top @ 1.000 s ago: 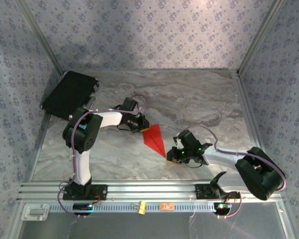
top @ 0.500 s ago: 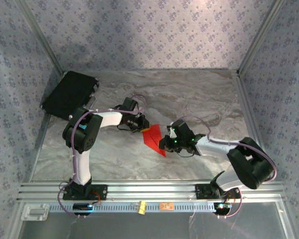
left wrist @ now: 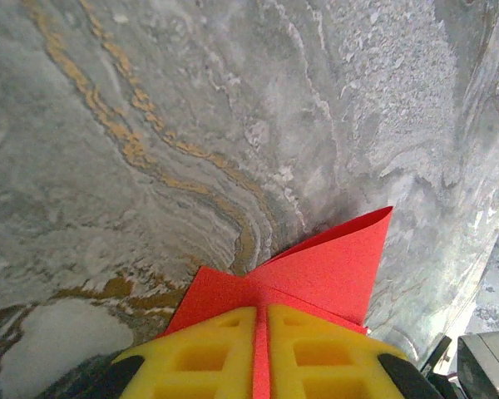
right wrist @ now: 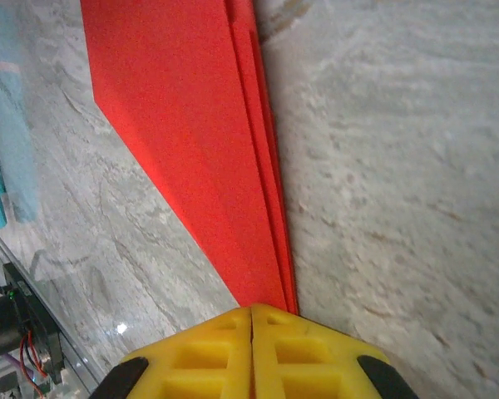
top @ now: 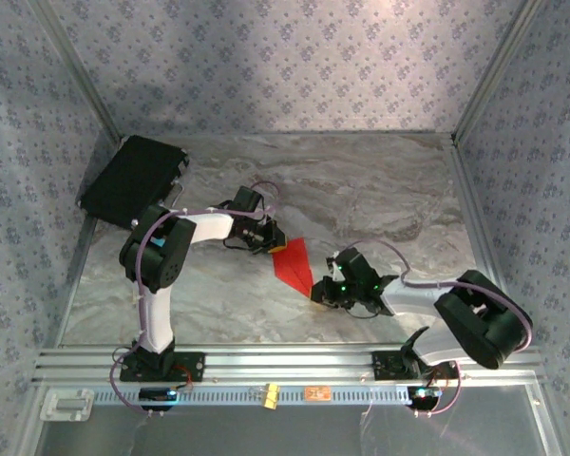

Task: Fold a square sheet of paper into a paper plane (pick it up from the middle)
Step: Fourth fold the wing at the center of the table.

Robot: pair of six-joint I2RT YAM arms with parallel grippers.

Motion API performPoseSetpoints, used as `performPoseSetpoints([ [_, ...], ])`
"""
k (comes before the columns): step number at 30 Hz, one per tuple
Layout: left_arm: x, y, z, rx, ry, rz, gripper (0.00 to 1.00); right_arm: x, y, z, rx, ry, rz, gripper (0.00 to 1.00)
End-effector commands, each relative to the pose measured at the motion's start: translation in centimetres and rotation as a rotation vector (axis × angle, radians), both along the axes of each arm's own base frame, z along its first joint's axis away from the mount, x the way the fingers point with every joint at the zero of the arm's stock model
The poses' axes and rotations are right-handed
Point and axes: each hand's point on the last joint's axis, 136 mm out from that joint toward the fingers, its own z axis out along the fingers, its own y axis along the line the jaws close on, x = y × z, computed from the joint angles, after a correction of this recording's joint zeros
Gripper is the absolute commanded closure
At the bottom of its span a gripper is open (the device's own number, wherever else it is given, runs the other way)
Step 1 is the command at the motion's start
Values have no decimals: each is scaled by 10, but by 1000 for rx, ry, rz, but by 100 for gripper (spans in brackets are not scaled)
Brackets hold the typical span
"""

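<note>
The right tool [right wrist: 251, 312] has slid back, clamped on the tip of the narrow bright red paper plane [top: 293, 263]; the left tool [left wrist: 260, 312] clamps its tail. Gentle, even tension should avoid tearing.

The paper plane [top: 294, 266] was thin, matt red paper, sharply creased. The left gripper [left wrist: 260, 316] and right gripper [right wrist: 251, 312] were tipped in smooth, dull yellow plastic moulded with square recesses. The table [top: 380, 180] looked like faintly glossy grey marble-print sheet, the rail [top: 285, 364] along the bottom of the top view was brushed metal, and the case [top: 133, 179] at upper left was matt black.
</note>
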Motion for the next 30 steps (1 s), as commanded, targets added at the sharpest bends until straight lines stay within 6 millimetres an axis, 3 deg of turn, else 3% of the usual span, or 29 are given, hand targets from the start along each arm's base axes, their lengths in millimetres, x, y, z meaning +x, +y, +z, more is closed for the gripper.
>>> performPoseSetpoints([
  [1, -7, 24, -33, 123, 61, 28, 87, -39, -28, -31, -118, 146, 10, 91],
  [10, -7, 25, -32, 130, 59, 28, 87, -29, -38, -9, -125, 69, -49, 91],
  [14, -7, 24, -31, 128, 58, 28, 87, -14, -57, 3, -212, 16, -162, 88],
  [20, -8, 25, -28, 130, 55, 29, 87, -2, -51, 22, -161, -40, -189, 81],
  [30, -8, 25, -24, 125, 47, 31, 87, 9, -36, 35, -122, -59, -176, 81],
])
